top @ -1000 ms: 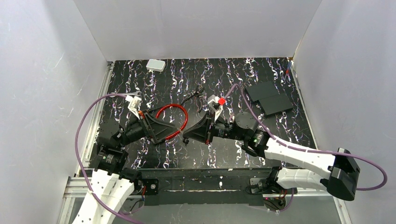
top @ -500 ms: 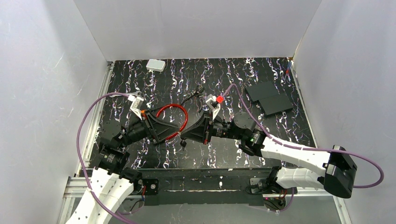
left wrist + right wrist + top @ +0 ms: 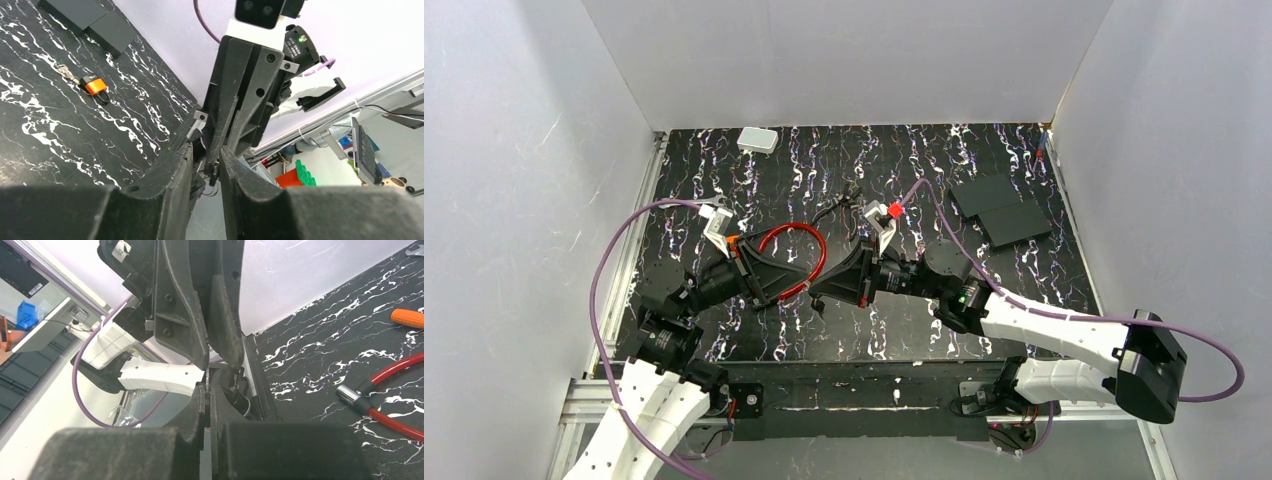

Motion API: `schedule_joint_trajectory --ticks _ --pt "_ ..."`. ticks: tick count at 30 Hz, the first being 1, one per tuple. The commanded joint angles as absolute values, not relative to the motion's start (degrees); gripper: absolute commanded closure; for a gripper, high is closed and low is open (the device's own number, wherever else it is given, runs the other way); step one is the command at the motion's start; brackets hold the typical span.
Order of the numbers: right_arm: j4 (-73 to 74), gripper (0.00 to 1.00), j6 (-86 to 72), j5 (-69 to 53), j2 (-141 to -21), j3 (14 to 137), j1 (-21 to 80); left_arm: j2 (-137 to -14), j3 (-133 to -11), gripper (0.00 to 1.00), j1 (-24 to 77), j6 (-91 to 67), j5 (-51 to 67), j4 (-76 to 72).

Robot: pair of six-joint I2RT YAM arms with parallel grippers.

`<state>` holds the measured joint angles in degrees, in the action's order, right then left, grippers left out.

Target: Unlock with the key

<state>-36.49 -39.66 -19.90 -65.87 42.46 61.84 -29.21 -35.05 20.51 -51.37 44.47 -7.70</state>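
My right gripper (image 3: 819,292) (image 3: 206,400) is shut on the key (image 3: 206,379); its thin metal blade sticks out past the pads. In the left wrist view the key (image 3: 215,172) hangs dark at the right gripper's tip, between my left fingers. My left gripper (image 3: 789,288) (image 3: 206,160) is open, its two fingers either side of that tip, tip to tip above the table. The red cable loop (image 3: 796,252) lies under and behind them; its metal end (image 3: 350,395) rests on the table.
A small orange padlock (image 3: 94,85) with a key on it lies on the marbled black table (image 3: 1024,280). Two black slabs (image 3: 1002,210) lie at the back right, a white box (image 3: 757,139) at the back. An orange-handled piece (image 3: 407,317) lies near the cable.
My right gripper has moved a little left, bringing the key between the left gripper's fingers. The left arm shifted slightly.
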Motion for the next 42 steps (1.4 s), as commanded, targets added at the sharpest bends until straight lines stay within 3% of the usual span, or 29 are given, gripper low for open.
schedule_joint_trajectory --ticks 1,4,6,11,14,15,17,20,27,32,34,35,39,42 --pt "-41.9 0.99 -41.2 -19.8 -65.8 44.2 61.6 -28.5 -33.9 0.73 20.8 -51.1 43.2 -9.0" --pt "-42.4 0.99 -41.8 -19.8 -66.0 44.1 61.6 -28.6 -33.7 0.82 20.9 -51.3 43.2 -9.2" --pt "-42.7 0.99 -42.1 -19.8 -66.1 44.0 61.7 -28.6 -33.7 1.00 20.9 -51.3 43.2 -9.2" --pt "-41.6 0.98 -42.2 -20.6 -66.5 44.4 61.7 -28.4 -34.1 1.00 20.9 -51.4 42.1 -9.2" --pt "-40.4 0.61 -41.6 -22.4 -66.8 44.9 61.6 -28.5 -34.7 1.00 20.9 -51.2 41.9 -9.2" --pt "-40.1 0.55 -41.6 -22.5 -66.8 44.8 61.7 -28.6 -34.9 1.00 20.9 -51.1 41.9 -9.2" --pt "-39.6 0.52 -41.3 -22.5 -66.6 44.6 61.6 -28.6 -35.1 1.00 20.9 -50.9 41.7 -9.2" --pt "-39.3 0.56 -40.8 -22.4 -66.1 44.2 61.6 -28.9 -35.4 1.00 20.9 -50.8 41.2 -9.1" --pt "-39.0 0.78 -40.3 -21.9 -65.9 44.1 61.6 -29.9 -35.6 1.00 20.9 -50.5 41.1 -9.1" --pt "-39.0 0.99 -40.3 -21.5 -66.0 44.0 61.7 -29.9 -35.2 1.00 20.9 -50.5 41.1 -9.1" --pt "-39.0 0.99 -40.3 -21.3 -65.9 43.9 61.7 -29.9 -35.1 1.00 21.0 -50.3 40.9 -9.1" --pt "-38.6 0.99 -40.0 -21.0 -65.7 43.8 61.6 -29.9 -35.1 0.97 20.9 -50.2 40.8 -9.1" --pt "-30.4 0.99 -36.9 -13.2 -63.1 44.1 61.7 -31.4 -35.8 0.36 20.9 -49.0 40.1 -5.9" --pt "-13.3 0.99 -34.4 3.3 -59.3 46.0 61.7 -34.0 -38.5 0.14 21.0 -45.0 39.3 0.5"
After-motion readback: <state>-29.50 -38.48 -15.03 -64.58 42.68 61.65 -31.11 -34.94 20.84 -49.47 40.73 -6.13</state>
